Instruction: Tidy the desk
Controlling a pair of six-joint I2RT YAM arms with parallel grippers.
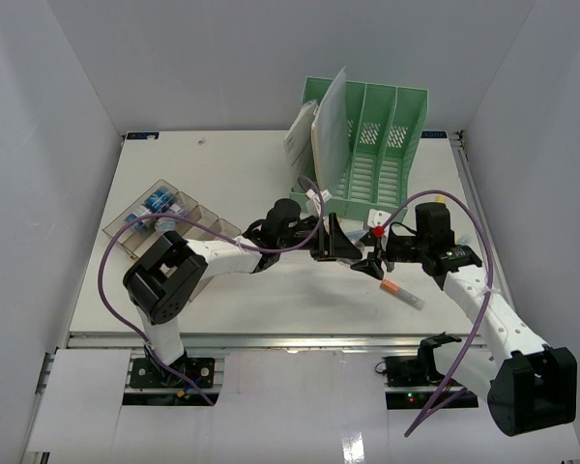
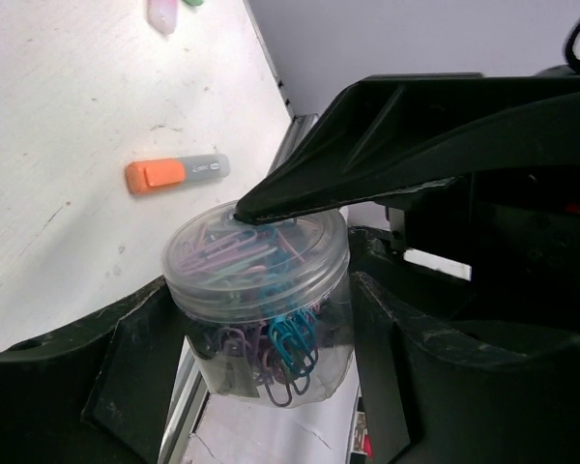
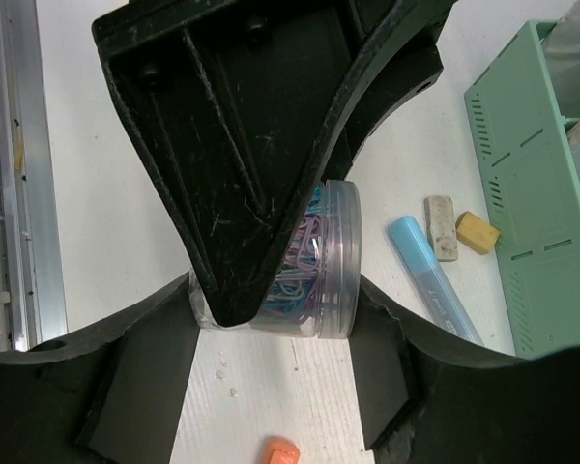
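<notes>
A clear jar of coloured paper clips (image 2: 261, 280) is held above the white desk (image 1: 222, 174), right of its middle. My left gripper (image 2: 259, 290) is shut on the jar's round sides. My right gripper (image 3: 275, 304) spans the same jar (image 3: 329, 261) end to end, one finger against the lid and one against the base. In the top view the left gripper (image 1: 336, 242) and right gripper (image 1: 372, 253) meet tip to tip and hide the jar.
An orange highlighter (image 1: 401, 293) lies on the desk under the grippers. A blue highlighter (image 3: 433, 278) and two erasers (image 3: 441, 227) lie by the green file rack (image 1: 377, 145). A clear compartment tray (image 1: 164, 217) stands at the left. A metal rail (image 3: 14, 174) runs along the near edge.
</notes>
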